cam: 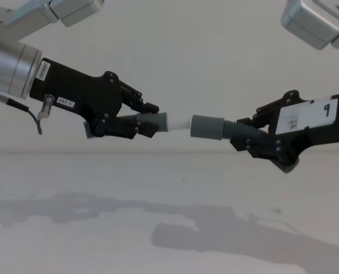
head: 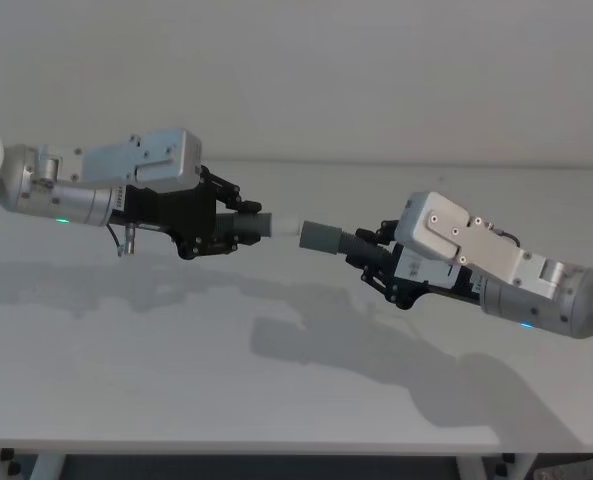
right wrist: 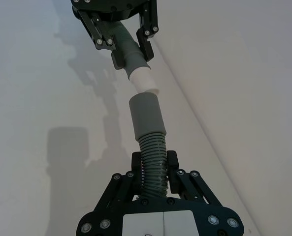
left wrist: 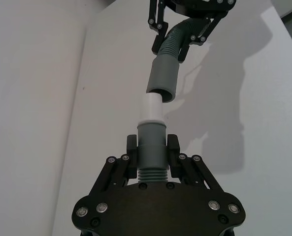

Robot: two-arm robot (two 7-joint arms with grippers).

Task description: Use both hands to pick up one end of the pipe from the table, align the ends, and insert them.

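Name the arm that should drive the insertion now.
Either could, perhaps the left: left gripper holds the white tip level, facing the collar in the right gripper, a small gap between.

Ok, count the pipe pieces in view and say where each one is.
2. The white-tipped piece is held off the table in the left gripper; the collared piece is in the right gripper, facing it tip to mouth.

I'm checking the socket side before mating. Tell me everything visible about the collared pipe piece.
The collared pipe piece is dark grey, plastic-looking: a smooth, wider collar leading into ribbed corrugated hose. The right claw grips the ribbed part, holding it above the table, roughly level. Its open mouth faces the other piece's white tip, which sits right at its mouth.
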